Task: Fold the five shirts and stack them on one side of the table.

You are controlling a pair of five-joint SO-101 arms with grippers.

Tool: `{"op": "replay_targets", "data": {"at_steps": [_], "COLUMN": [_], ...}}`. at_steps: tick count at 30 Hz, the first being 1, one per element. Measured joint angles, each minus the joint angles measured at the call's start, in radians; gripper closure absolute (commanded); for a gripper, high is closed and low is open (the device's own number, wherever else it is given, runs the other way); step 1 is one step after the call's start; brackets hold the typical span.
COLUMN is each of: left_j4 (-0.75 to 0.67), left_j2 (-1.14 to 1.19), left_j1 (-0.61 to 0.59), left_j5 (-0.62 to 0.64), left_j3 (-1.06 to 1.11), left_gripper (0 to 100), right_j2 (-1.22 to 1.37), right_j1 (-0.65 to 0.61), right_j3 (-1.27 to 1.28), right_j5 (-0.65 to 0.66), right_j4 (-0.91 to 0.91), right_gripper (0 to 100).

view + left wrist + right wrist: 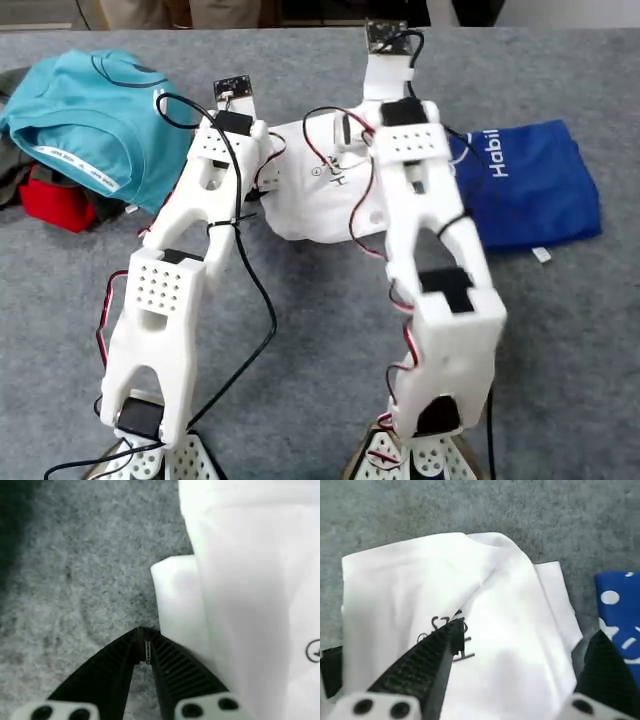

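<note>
Progress: early. The white shirt (310,200) lies mid-desk, partly folded, with 2 flaps sticking out, 1 on each side. Your left claw (145,650) is pressed together and empty, just beside the left flap. Your right claw (526,632) hangs spread above the shirt's print. Right of the white shirt lies the blue shirt (530,190), flat (apparently folded). Left of it, the teal shirt (90,120) tops a red garment (55,205) and a dark garment (15,175), loosely heaped. I judge no stack is built yet. The desk (330,340) has a grey, felt-like covering, and little of the room shows beyond it.
</note>
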Motion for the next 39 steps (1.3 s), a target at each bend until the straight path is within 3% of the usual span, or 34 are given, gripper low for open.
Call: {"op": "replay_targets", "data": {"at_steps": [8,13,22,31,39], "left_j4": [0.0,0.0,0.0,0.0,0.0], "left_j2": [0.0,0.0,0.0,0.0,0.0], "left_j1": [-0.028,-0.032,-0.037,-0.038,-0.038], "left_j5": [0.0,0.003,0.072,0.072,0.072], "left_j3": [-0.034,-0.034,-0.034,-0.034,-0.034], "left_gripper": [98,98,98,98,98], "right_j2": [0.262,0.41,0.631,0.764,0.784], "right_j1": [-0.002,-0.002,-0.026,-0.026,0.018], "right_j3": [-0.287,-0.511,-0.798,-0.982,-1.131], "right_j5": [0.0,0.072,0.091,0.126,0.212], "right_j4": [0.008,0.008,0.092,0.143,0.261], "right_gripper": [62.0,62.0,62.6,91.1,94.2]}}
